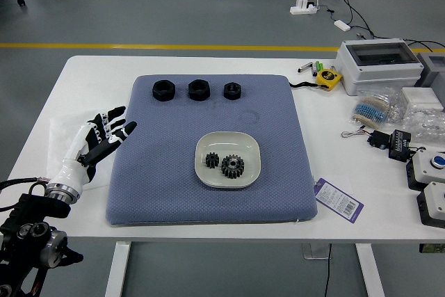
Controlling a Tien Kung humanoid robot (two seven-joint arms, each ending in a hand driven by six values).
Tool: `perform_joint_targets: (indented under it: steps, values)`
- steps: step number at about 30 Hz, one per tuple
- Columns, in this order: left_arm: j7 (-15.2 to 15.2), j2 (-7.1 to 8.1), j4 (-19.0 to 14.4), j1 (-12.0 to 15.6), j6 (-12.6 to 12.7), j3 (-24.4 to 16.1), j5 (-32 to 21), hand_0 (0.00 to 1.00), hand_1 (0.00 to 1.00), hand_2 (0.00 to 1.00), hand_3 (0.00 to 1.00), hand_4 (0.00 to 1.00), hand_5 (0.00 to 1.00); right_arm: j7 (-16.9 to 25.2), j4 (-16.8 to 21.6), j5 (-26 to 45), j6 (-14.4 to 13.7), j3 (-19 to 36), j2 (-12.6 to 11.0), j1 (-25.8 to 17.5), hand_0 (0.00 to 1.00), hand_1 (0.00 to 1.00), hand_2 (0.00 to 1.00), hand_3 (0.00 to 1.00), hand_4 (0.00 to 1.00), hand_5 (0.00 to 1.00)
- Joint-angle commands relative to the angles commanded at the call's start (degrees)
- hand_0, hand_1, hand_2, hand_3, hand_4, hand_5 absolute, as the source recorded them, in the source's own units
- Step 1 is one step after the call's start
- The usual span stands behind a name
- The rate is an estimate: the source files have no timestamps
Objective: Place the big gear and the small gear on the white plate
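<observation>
Fingers of the left hand are standing well apart, gripping nothing, by the left edge of the mat, while the big gear and small gear are sitting on the white plate! Watch for a low sweep rightward: it could be snagging the mat, dragging the plate and setting loose gears sliding. Counting, we're seeing two gears, one plate, one mat, one hand, and three black nut-shaped pieces lining the far side

We see matt black gears, small and big, on a smooth, faintly glossy white plate (ceramic or plastic, we cannot tell), above a blue mat with a fine, cloth-like texture; clear plastic bags shine nearby.
</observation>
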Motion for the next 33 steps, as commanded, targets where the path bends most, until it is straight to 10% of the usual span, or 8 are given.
perform_joint_targets:
  steps: [33]
  values:
    - [-0.8, 0.99, -4.9, 0.8, 1.5, -3.1, -4.2, 0.819, 0.825, 0.886, 0.801, 0.906, 0.466, -0.1, 0.0, -0.2, -0.1, 0.2, 0.3, -0.7, 0.651, 0.659, 0.731, 0.576, 0.835, 0.680]
